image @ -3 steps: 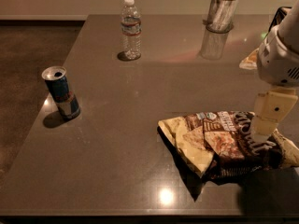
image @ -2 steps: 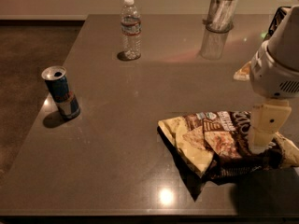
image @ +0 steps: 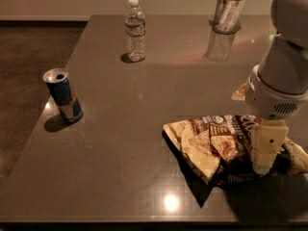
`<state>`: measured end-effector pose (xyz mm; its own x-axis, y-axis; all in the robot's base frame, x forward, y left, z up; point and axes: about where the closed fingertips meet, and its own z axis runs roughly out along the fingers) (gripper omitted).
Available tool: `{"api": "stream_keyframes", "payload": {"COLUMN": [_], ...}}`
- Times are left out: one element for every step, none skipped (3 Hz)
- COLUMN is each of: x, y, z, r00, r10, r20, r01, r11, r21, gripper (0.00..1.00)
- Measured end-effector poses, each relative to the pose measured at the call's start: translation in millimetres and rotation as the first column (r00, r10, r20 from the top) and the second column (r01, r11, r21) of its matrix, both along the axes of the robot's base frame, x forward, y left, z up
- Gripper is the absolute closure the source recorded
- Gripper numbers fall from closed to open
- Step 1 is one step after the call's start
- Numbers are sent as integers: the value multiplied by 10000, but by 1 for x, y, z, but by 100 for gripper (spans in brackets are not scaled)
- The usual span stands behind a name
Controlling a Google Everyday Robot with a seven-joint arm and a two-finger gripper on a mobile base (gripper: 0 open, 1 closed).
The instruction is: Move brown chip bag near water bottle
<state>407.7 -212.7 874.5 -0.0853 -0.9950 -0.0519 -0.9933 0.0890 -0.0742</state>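
Observation:
The brown chip bag [image: 211, 146] lies crinkled on the dark table [image: 144, 105] at the front right. My gripper [image: 263, 166] hangs from the white arm [image: 281, 76] and sits low over the bag's right half, at or just above its surface. The water bottle [image: 135, 30] stands upright at the back of the table, far from the bag, up and to the left. The arm hides part of the bag's right side.
A blue-silver drink can [image: 63, 96] stands near the table's left edge. A clear glass cup with white napkins [image: 227, 11] stands at the back right. A small pale orange packet [image: 239, 93] peeks out behind the arm. The front edge runs just below the bag.
My gripper has come down and slightly left onto the right half of the chip bag. The bag, the bottle and the can have not moved.

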Motion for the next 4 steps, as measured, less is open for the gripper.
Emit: {"api": "stream_keyframes", "payload": {"x": [-1, 5, 20, 49], "y": [0, -1, 0, 5], "z": [-13, -12, 13, 43], "r00": [9995, 9991, 9947, 9844], "r10": [-24, -389, -928, -1415], "r20": [-325, -191, 445, 1048], "r01": [12, 375, 955, 1470], "r11": [9993, 9972, 9933, 9881], "r21": [-382, -652, -647, -461], "gripper": [18, 42, 65, 88]}}
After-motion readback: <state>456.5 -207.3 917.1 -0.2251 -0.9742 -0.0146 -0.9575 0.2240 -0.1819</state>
